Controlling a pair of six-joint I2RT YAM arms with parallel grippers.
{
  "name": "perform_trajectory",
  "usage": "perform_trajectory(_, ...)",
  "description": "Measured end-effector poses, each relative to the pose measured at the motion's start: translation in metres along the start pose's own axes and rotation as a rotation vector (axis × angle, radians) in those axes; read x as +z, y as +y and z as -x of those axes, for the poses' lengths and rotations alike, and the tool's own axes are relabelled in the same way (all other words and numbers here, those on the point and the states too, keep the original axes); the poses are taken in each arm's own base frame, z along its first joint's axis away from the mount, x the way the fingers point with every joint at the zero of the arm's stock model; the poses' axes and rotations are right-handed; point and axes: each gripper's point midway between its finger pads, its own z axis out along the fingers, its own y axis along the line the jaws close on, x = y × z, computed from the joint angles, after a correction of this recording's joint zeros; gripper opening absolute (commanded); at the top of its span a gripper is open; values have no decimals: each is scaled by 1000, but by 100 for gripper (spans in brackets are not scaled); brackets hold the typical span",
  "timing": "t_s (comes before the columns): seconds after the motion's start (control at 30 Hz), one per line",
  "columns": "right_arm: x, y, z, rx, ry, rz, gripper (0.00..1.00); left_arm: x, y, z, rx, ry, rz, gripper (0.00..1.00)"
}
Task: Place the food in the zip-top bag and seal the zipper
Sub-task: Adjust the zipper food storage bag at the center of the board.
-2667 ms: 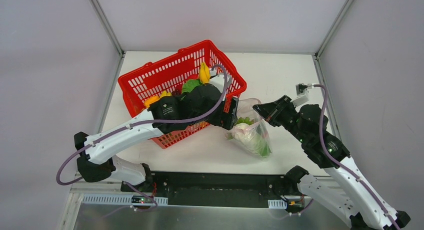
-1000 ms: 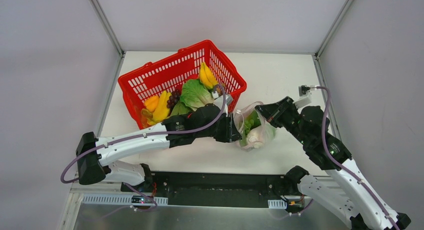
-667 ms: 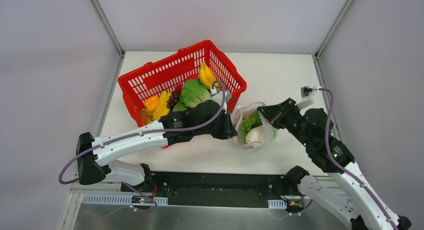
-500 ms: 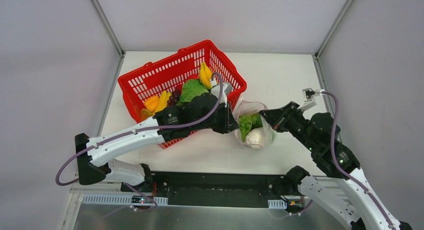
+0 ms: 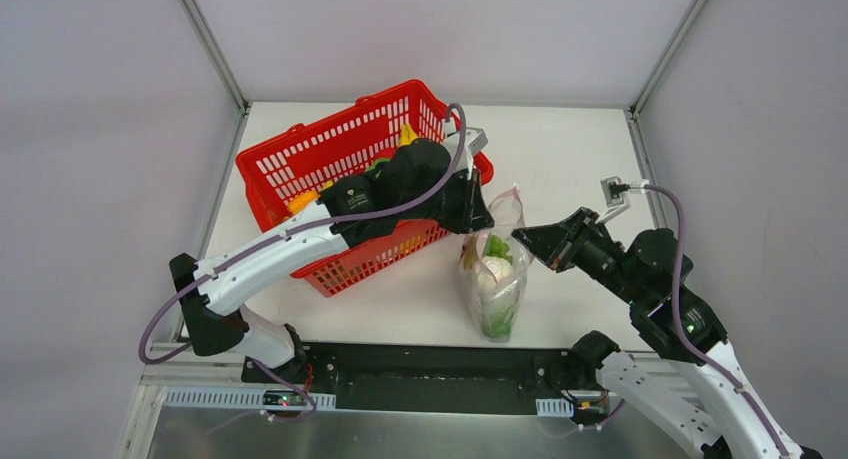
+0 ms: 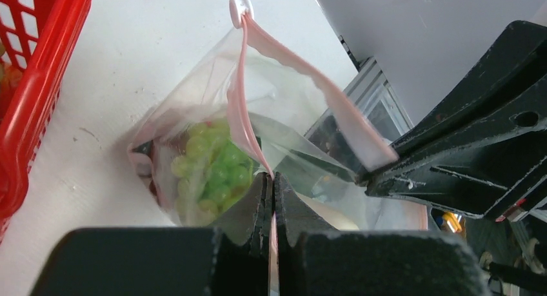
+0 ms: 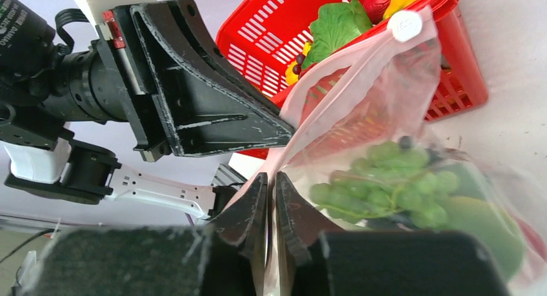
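Note:
The clear zip-top bag (image 5: 494, 279) hangs lengthwise between both grippers, lifted by its mouth. Inside it lies food: green grapes (image 6: 216, 170) (image 7: 380, 180), a white-green cabbage (image 5: 497, 271) and leafy greens. My left gripper (image 5: 483, 217) (image 6: 271, 178) is shut on the pink zipper (image 6: 240, 106) at one side of the mouth. On the opposite side, my right gripper (image 5: 523, 239) (image 7: 271, 180) pinches the bag's pink edge (image 7: 348, 77), jaws a sliver apart with film between them. The round slider tab (image 7: 405, 25) sits at the strip's far end.
The red mesh basket (image 5: 300, 164) stands behind and left of the bag, partly under my left arm, holding more food: leafy greens (image 7: 335, 25), yellow fruit and dark grapes. Its corner (image 7: 461, 57) is close to the bag. Grey walls enclose the table.
My left gripper closed on the zipper edge and rose toward the back, lifting the bag. The bag went from slumped to hanging long. My right gripper drifted up and toward the front.

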Motion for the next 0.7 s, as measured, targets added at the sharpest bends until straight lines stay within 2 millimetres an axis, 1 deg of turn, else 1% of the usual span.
perform_trajectory(0.03,2,0,0,12,-1,-1,21,3,-1,1,7,10,-10,0)
perform_trajectory(0.13,6,1,1,40,-4,1,29,8,2,-2,27,49,-25,0)
perform_trajectory(0.2,8,5,4,51,-14,14,46,7,8,-6,42,79,-27,0)
perform_trajectory(0.23,10,7,6,52,-18,24,50,6,11,-7,50,92,-28,0)
perform_trajectory(0.33,13,14,6,40,3,49,54,2,20,-7,71,124,-46,0)
perform_trajectory(0.47,17,25,6,-21,46,88,58,-4,40,-4,90,170,-41,0)
perform_trajectory(0.57,15,29,16,-86,11,92,63,-4,48,4,110,195,-38,0)
perform_trajectory(0.7,8,28,36,-188,-79,65,67,0,45,10,151,226,-61,0)
